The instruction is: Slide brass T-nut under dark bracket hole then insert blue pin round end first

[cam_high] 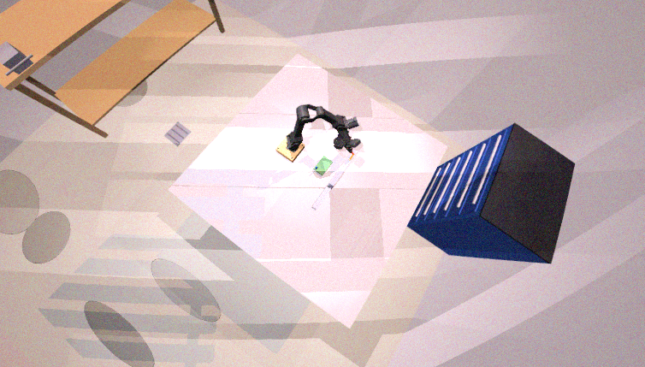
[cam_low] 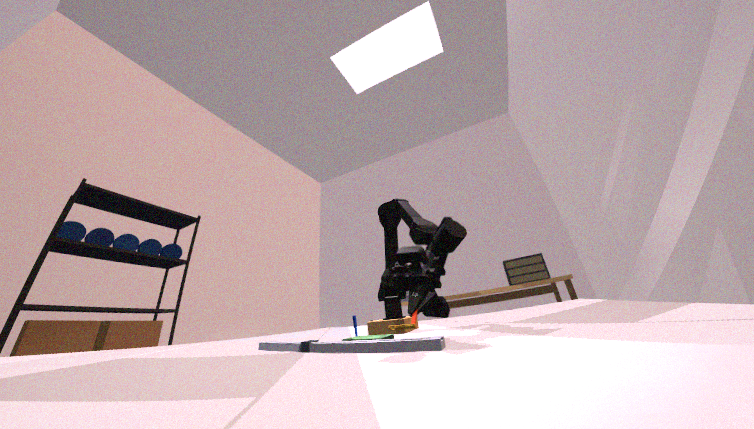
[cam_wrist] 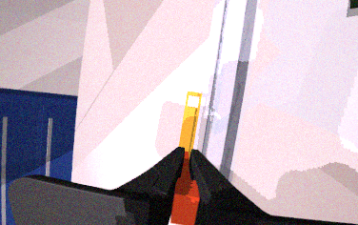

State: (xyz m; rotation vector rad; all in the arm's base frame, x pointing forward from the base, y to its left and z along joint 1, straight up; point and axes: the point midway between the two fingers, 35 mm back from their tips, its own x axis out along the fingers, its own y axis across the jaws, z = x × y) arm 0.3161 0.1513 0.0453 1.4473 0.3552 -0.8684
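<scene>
Near one end of the aluminum rail [cam_high: 322, 198] [cam_low: 378, 344] [cam_wrist: 232, 129], hand [cam_high: 352, 150] [cam_low: 414, 311] [cam_wrist: 188, 152] clamped on orange handle [cam_high: 352, 156] [cam_low: 414, 317] [cam_wrist: 186, 207], brass T-nut [cam_low: 401, 327] [cam_wrist: 188, 129] above tabletop [cam_high: 352, 268] [cam_low: 528, 380] [cam_wrist: 129, 143] (blue pin [cam_high: 316, 168] [cam_low: 355, 325] upright).

Obstacles on the desk [cam_high: 285, 229] [cam_low: 528, 385]: the rail [cam_high: 322, 197] [cam_low: 378, 345] [cam_wrist: 242, 71] forms a long, low barrier. The dark bracket [cam_high: 330, 186] [cam_low: 305, 346] straddles it, interrupting passage along the slot. The green tray [cam_high: 324, 165] [cam_low: 370, 337] stands between rail and arm base [cam_high: 281, 150] [cam_low: 383, 326]; its upright blue pin [cam_low: 354, 325] limits low crossings. Open air lies above the rail on both sides of the bracket. The brass nut [cam_low: 401, 327] [cam_wrist: 190, 126] projects beyond the hand [cam_high: 351, 151] [cam_low: 414, 312] [cam_wrist: 188, 151], requiring additional room.
</scene>
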